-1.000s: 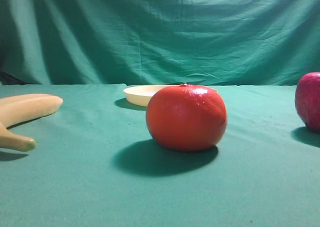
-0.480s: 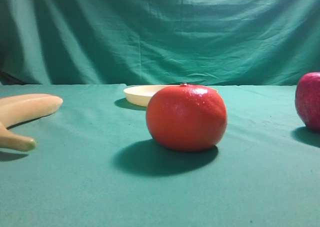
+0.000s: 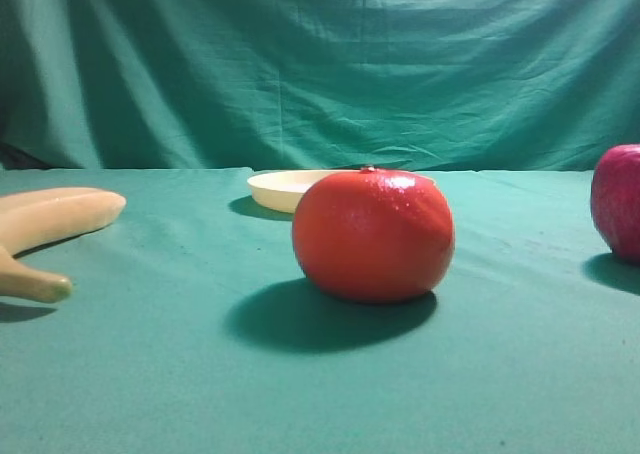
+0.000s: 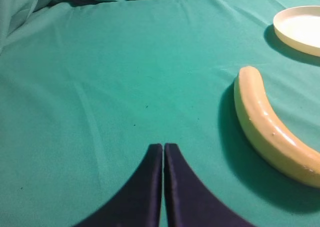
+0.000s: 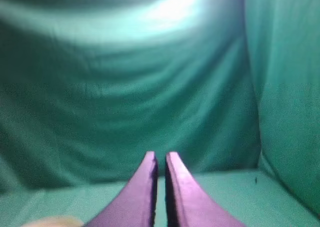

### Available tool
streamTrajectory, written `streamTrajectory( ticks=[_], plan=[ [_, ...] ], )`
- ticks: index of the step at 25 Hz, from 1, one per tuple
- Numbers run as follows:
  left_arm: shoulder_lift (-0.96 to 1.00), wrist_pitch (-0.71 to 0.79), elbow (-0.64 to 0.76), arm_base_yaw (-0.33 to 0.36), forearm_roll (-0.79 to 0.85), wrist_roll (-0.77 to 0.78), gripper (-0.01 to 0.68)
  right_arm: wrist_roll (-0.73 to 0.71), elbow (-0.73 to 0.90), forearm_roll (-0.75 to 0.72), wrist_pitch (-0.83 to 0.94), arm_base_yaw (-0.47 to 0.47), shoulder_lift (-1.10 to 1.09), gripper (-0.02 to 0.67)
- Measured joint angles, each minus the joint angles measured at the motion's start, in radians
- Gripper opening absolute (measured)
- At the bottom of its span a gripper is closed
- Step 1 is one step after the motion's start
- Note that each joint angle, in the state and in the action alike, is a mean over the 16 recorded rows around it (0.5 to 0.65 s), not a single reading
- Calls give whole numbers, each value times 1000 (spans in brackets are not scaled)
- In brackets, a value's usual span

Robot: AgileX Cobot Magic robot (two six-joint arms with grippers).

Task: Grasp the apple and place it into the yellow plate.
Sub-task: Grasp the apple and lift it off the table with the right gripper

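I saw both the left gripper [image 4: 163,146] and right gripper [image 5: 160,156] clenched on nothing. The apple [image 3: 617,202] sat on the counter [image 3: 150,374] (far right edge of the high view), outside both wrist views. The yellow plate [image 4: 300,29] lay ahead and right of the left gripper.

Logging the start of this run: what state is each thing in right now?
apple: on the cloth at the right edge, not grasped
yellow plate: empty as far as visible
red fruit: resting before the plate
banana: lying on the cloth
left gripper: shut, empty
right gripper: shut, empty
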Motion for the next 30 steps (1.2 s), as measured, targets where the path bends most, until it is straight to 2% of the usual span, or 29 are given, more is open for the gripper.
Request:
streamTrajectory(
  ticks=[5,14,19,24,30],
  plan=[
    [0,0,0,0,0,0,0,-13,-99,37,75,0,117,48],
    [0,0,0,0,0,0,0,43,-340,66,517,0,521,48],
    [0,0,0,0,0,0,0,-4,-466,114,708,13,741,48],
    [0,0,0,0,0,0,0,-75,-597,107,840,78,904,48],
    [0,0,0,0,0,0,0,-104,-752,-6,947,196,1058,67]
  ],
)
